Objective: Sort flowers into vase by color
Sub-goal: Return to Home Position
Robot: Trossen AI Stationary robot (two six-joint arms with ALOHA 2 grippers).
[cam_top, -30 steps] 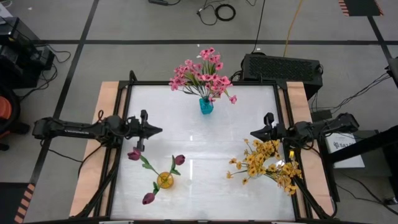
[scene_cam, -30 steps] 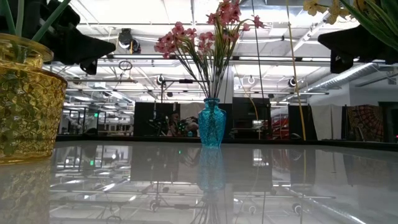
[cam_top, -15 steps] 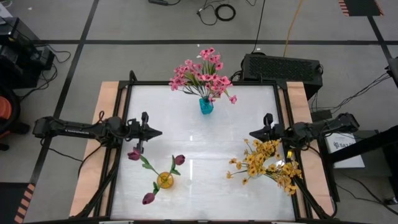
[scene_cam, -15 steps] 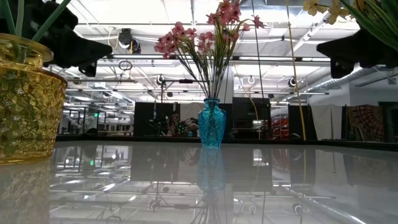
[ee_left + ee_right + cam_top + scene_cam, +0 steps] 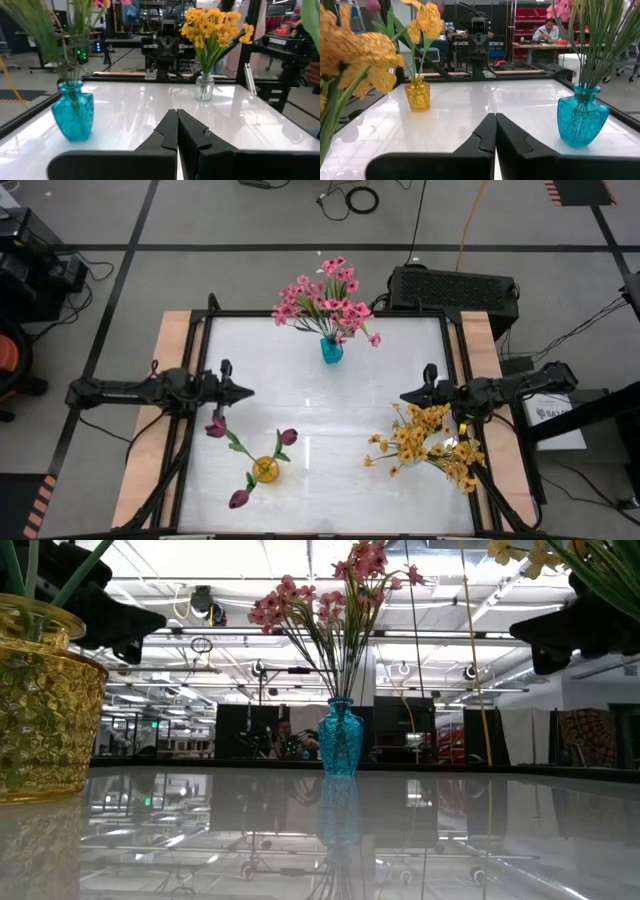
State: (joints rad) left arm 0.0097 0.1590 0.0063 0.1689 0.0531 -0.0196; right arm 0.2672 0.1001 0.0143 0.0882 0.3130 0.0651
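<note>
Pink flowers [image 5: 325, 300] stand with their stems in a blue vase [image 5: 331, 350] at the table's far middle. Dark purple tulip buds [image 5: 288, 437] stand in a yellow vase [image 5: 265, 470] at the near left. Yellow flowers [image 5: 425, 442] stand in a clear vase [image 5: 204, 86] at the near right. My left gripper [image 5: 250, 390] is shut at the table's left edge, level and above the tulips. My right gripper [image 5: 403, 397] is shut at the right edge, level, beside the yellow flowers. Both hold nothing, as the wrist views show: left gripper [image 5: 176, 112], right gripper [image 5: 495, 116].
The white tabletop [image 5: 320, 410] between the three vases is bare. Wooden rails [image 5: 165, 410] run along both sides. A black box [image 5: 455, 288] sits behind the far right corner. A person [image 5: 547, 31] sits in the room beyond the table.
My left gripper has drawn back a little toward the table's left edge, staying shut and level. The flowers and vases have not moved.
</note>
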